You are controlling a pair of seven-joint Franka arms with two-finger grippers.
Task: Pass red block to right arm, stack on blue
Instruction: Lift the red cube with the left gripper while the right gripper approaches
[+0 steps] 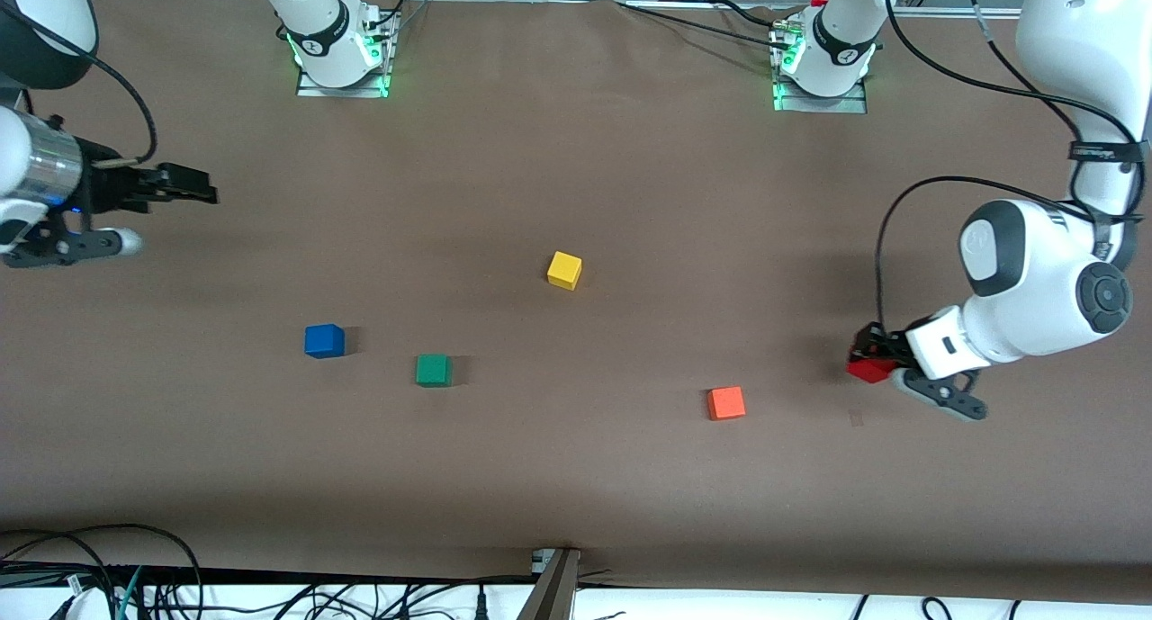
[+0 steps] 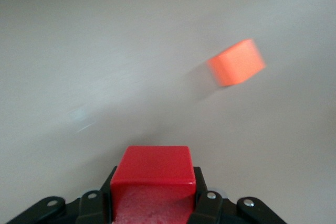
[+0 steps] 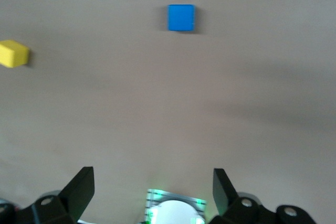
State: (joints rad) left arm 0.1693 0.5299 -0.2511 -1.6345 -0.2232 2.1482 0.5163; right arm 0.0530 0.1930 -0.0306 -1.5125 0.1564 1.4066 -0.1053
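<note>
The left hand (image 1: 866,361) is at the left arm's end of the bench (image 1: 576,476), well above the brown surface, and it is clenched on the red block (image 1: 869,369). In the left wrist view the red block (image 2: 153,174) sits between the two black fingers (image 2: 203,203), one finger against each side face, with its top face level and one flat face turned away from the wrist. The block is a cube, so it has no long axis to tell; its edges run square to the fingers. It hangs well clear of the bench.

The orange cube (image 1: 725,402) lies on the bench near the held block, toward the right arm's end from it and a little nearer to the front camera; it shows also in the left wrist view (image 2: 237,62).

The right hand (image 1: 180,186) waits above the right arm's end of the bench, with its fingers (image 3: 81,188) released and spread well apart, holding nothing.

The blue cube (image 1: 324,340) rests flat on the bench, well apart from the red block. The green cube (image 1: 433,369) is beside it, slightly nearer to the front camera. The yellow cube (image 1: 564,269) lies about mid-bench, farther from the front camera than both.
</note>
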